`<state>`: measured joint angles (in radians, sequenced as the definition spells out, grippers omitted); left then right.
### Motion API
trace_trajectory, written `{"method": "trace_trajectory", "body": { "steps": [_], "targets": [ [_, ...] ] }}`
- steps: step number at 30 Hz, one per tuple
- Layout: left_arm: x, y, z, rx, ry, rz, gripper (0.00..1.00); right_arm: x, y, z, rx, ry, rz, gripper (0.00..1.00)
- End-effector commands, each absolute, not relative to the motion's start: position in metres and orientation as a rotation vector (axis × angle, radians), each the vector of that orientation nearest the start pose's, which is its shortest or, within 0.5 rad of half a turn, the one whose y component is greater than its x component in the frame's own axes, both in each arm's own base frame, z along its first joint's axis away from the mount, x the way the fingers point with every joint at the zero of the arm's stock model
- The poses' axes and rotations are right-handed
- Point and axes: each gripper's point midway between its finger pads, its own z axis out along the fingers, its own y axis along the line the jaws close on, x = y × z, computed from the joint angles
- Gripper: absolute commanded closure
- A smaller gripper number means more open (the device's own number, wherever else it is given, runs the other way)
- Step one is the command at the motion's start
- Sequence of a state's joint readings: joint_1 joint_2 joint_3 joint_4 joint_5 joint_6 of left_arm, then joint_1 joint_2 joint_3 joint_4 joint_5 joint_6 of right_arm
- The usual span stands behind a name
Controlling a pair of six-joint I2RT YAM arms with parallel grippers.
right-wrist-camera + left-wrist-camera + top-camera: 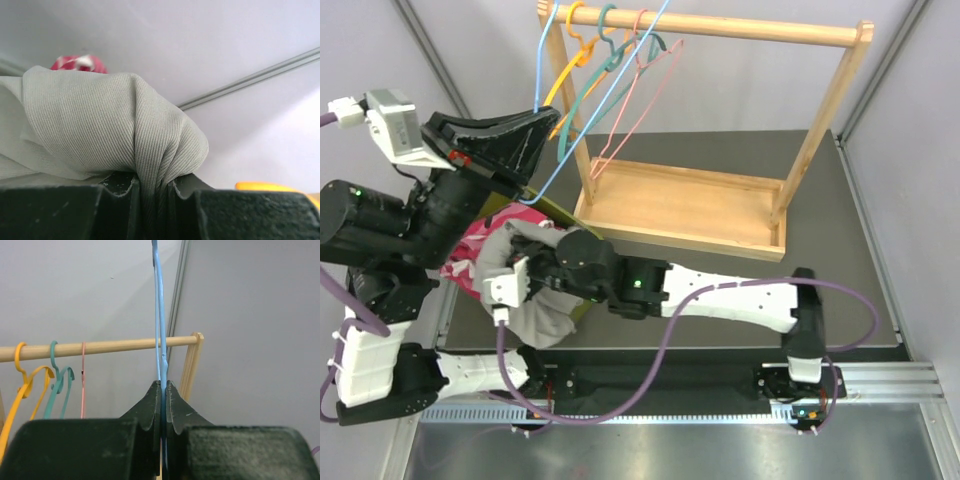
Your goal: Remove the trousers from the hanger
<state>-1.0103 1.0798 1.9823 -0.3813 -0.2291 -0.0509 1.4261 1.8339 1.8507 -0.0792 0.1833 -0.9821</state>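
The right gripper (152, 182) was closed on a pinched fold of the grey trousers (100, 125), bunched at the near-left of the tabletop (850, 260). The left gripper (163, 390) was clamped on the blue hanger (160, 315) wire. Recommended procedure: hold the hanger fixed and draw the fabric off steadily, without jerking, lest the fold slip. The wrist views confirmed both grips. The top view showed the red garment (470, 255) beside the trousers and the rack (720, 25) beyond.

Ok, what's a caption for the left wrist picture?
Left gripper pinching the blue hanger in front of a yellow hanger, a teal hanger and a pink hanger on the wooden rail.
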Motion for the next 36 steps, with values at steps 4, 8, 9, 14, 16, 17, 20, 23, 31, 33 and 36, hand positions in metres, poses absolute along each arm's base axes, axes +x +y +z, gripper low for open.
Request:
{"method": "trace_trajectory", "body": {
  "steps": [4,8,9,14,16,17,20,23,31,33,36],
  "targets": [
    [0.148,-0.142,0.67,0.254,1.033,-0.778,1.0,0.182,0.586,0.5,-1.071,0.585,0.16,1.0],
    [0.147,-0.133,0.664,0.239,1.042,-0.765,1.0,0.203,0.609,0.481,-1.073,0.591,0.135,0.99],
    [0.147,-0.134,0.662,0.238,1.048,-0.763,1.0,0.208,0.613,0.474,-1.088,0.587,0.125,0.97],
    [0.15,-0.13,0.654,0.25,1.061,-0.718,1.0,0.24,0.63,0.419,-1.18,0.628,0.067,0.78],
    [0.152,-0.131,0.651,0.253,1.07,-0.71,1.0,0.255,0.63,0.391,-1.243,0.685,0.053,0.66],
    [0.152,-0.131,0.649,0.254,1.076,-0.706,1.0,0.257,0.629,0.382,-1.272,0.699,0.059,0.46],
    [0.154,-0.132,0.642,0.26,1.093,-0.692,1.0,0.245,0.617,0.368,-1.359,0.69,0.096,0.12],
    [0.157,-0.134,0.637,0.263,1.106,-0.682,1.0,0.226,0.605,0.367,-1.426,0.69,0.138,0.0],
    [0.155,-0.14,0.633,0.272,1.11,-0.717,1.0,0.169,0.573,0.404,-1.533,0.612,0.228,0.0],
    [0.154,-0.141,0.633,0.276,1.111,-0.724,1.0,0.157,0.567,0.404,-1.571,0.618,0.245,0.0],
    [0.152,-0.141,0.633,0.284,1.107,-0.728,1.0,0.142,0.555,0.421,-1.579,0.611,0.292,0.0]
  ]
}}
